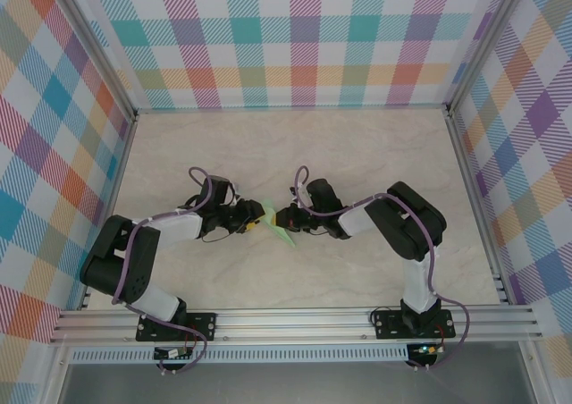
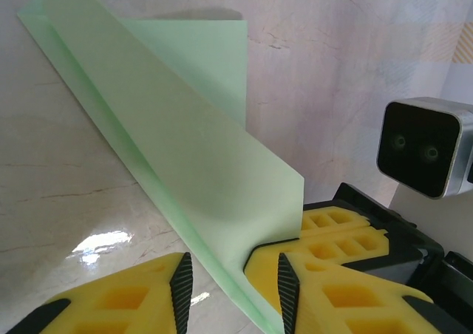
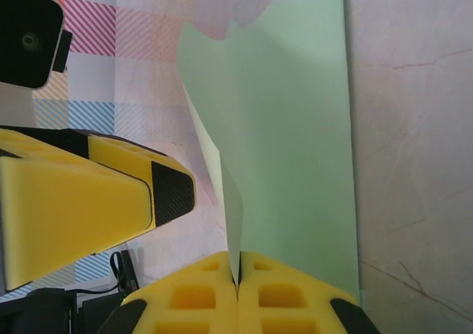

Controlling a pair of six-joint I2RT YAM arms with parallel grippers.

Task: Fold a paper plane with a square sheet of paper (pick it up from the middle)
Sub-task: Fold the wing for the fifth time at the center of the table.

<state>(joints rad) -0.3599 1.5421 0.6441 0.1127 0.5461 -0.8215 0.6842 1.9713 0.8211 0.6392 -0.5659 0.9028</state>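
Thin, sharply creased mint-green paper sheet (image 3: 295,127) pinched between right yellow fingers (image 3: 295,304).

I'm looking at a pale, marble-veined table (image 1: 304,145) that spreads beneath the left claw (image 1: 257,218) and right claw (image 1: 284,216) and well beyond them. Past both claws stands a back wall (image 1: 295,37) in pastel checks. Matching side walls (image 1: 45,154) rise outward of each claw. Behind the claws, a metal rail (image 1: 295,319) crosses the table's near edge. A bright glare (image 2: 103,242) sits just ahead of the left claw.
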